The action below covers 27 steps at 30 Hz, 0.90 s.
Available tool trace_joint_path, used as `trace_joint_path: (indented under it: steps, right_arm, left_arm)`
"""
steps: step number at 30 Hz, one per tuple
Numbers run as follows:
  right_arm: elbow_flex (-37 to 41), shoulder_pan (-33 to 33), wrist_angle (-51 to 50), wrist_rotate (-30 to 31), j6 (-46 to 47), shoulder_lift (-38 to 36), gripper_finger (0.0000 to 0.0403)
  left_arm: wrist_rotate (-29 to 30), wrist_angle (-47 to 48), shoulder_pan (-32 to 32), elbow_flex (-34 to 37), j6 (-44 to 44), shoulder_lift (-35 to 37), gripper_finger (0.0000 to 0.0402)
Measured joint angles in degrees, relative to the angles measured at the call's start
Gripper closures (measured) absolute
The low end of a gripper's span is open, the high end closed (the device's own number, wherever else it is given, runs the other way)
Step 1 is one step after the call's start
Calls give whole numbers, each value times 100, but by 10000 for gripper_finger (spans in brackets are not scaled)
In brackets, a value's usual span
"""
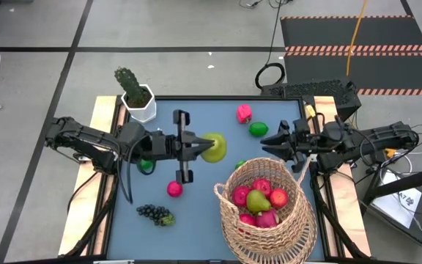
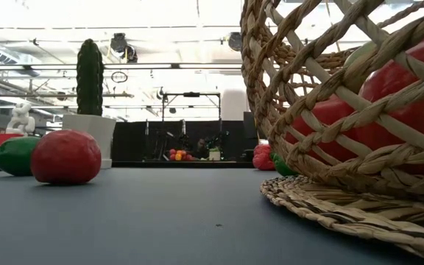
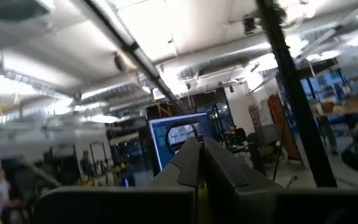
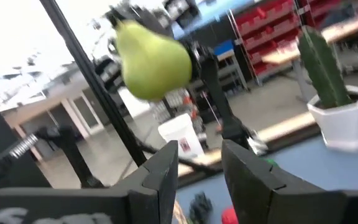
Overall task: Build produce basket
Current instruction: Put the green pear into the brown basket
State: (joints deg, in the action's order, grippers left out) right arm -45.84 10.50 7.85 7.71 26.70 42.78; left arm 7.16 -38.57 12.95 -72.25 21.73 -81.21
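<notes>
A yellow-green pear (image 1: 214,147) (image 4: 153,59) hangs above the middle of the blue mat, and my left gripper (image 1: 200,147) (image 3: 199,152), reaching in from the table's left, is shut on it. My right gripper (image 1: 273,143) (image 4: 199,155) stands open just right of the pear, above the basket's far rim, with nothing between its fingers. The wicker basket (image 1: 266,220) (image 2: 344,110) rests on the mat at the near right and holds several red apples and a pear. A pink dragon fruit (image 1: 244,113), two limes (image 1: 258,129) (image 1: 146,166), a pink apple (image 1: 174,189) and grapes (image 1: 156,214) lie on the mat. My left gripper holds the pear, coming nearly level from the table's left. The pear is lifted clear of the mat. Its own fingers (image 3: 185,168) hide the pear in the wrist view, so which part they have I cannot tell.
A potted cactus (image 1: 134,92) (image 4: 328,68) in a white pot stands at the mat's far left corner. A small green thing (image 1: 239,164) lies just beyond the basket's rim. Bare mat (image 1: 204,235) shows between the grapes and the basket.
</notes>
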Motion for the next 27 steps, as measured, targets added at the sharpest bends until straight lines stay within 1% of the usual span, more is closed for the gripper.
trace_joint_path:
  steps: [2, 7, 10, 15, 17, 19, 24, 27]
  right_arm:
    - [0, 0, 280, 32, -41, 10, 287]
    - [-10, 0, 905, 452, -11, 105, 287]
    - [-149, 3, 901, 558, 150, 255, 287]
    - [-708, 59, 836, 579, 70, 749, 287]
    - [-1097, 61, 575, 573, 12, 1007, 287]
    - [-1545, 61, 99, 575, -47, 1261, 287]
    - [-2633, 59, -1119, 560, -232, 1813, 285]
    - [-3019, 59, -1543, 406, -359, 2014, 273]
  left_arm:
    - [191, 0, 0, 0, -331, 0, 387]
    - [797, 37, -10, 0, -1295, 0, 396]
    - [1121, 126, -53, 0, -1887, 0, 393]
    - [1152, 143, -145, -2, -2603, -69, 391]
    - [1152, 167, -155, -2, -2855, -124, 396]
    - [1152, 155, -175, 0, -3000, -211, 396]
    - [1150, 151, -175, 0, -3044, -384, 389]
    - [1147, 167, -179, 0, -3081, -417, 395]
